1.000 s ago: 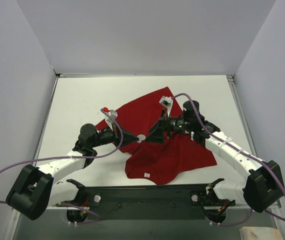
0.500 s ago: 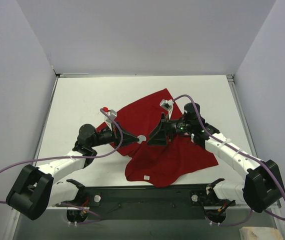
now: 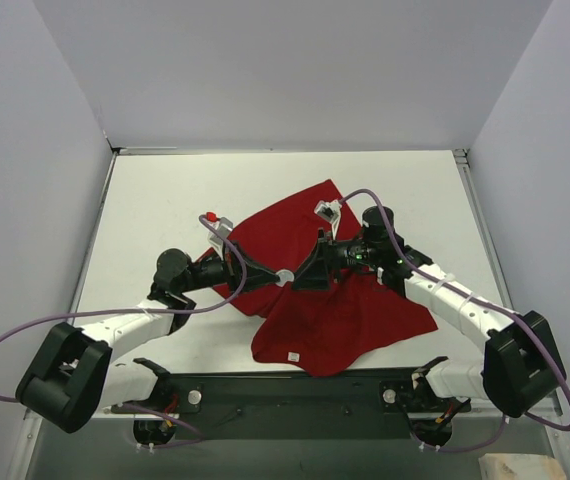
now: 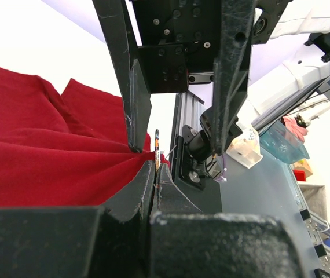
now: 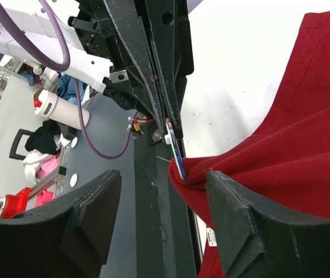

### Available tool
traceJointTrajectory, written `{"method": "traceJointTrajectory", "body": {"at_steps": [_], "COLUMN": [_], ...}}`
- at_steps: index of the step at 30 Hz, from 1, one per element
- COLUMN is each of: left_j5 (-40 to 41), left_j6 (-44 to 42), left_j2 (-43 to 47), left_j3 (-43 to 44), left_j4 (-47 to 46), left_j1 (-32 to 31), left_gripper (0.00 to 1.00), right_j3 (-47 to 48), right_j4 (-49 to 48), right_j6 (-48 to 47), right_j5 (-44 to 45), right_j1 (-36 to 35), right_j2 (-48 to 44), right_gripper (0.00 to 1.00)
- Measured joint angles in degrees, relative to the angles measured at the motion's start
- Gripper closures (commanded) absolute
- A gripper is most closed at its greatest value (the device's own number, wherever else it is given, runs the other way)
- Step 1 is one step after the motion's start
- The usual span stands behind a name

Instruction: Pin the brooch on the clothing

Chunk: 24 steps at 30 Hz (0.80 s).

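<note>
At the left of the top view we see the left arm [image 3: 115, 325] reaching in over the white table [image 3: 155, 200], with its purple cable [image 3: 236, 262] looping across the wrist. The left fingers [image 3: 263, 279] are pressed together on the brooch [image 3: 285, 277], which they hold edge-on over the middle of the red T-shirt [image 3: 345, 310], near the middle of the table. In the right wrist view a ridge of red cloth [image 5: 183, 180] rises to the brooch's lower edge. A small white label [image 3: 292, 352] lies at the shirt's near edge. Just right of the brooch, the right fingers [image 3: 310, 272] face the left ones and stand apart, one on each side of the brooch and the cloth ridge. We cannot tell whether either tip touches the fabric. The right arm [image 3: 465, 310] crosses the shirt's right side
</note>
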<state>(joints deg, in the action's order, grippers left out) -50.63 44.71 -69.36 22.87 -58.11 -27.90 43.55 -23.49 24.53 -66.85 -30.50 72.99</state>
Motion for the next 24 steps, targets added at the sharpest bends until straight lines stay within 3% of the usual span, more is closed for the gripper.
{"method": "traceJointTrajectory", "body": {"at_steps": [8,24], "left_j5": [-0.7,-1.5], "left_j6": [1.8,5.5], "left_j2": [-1.2,-2.5], "left_j3": [0.2,0.4], "left_j4": [-2.8,-8.0], "left_j1": [0.0,0.5], "left_gripper": [1.0,1.0], "right_j3": [0.0,-0.1], "right_j4": [-2.3,-3.3], "right_j6": [1.3,2.1], "right_j5": [0.2,0.6], "right_j1": [-1.6,-2.2], "right_j2": [0.9,1.2], "right_gripper": [0.57,0.72]}}
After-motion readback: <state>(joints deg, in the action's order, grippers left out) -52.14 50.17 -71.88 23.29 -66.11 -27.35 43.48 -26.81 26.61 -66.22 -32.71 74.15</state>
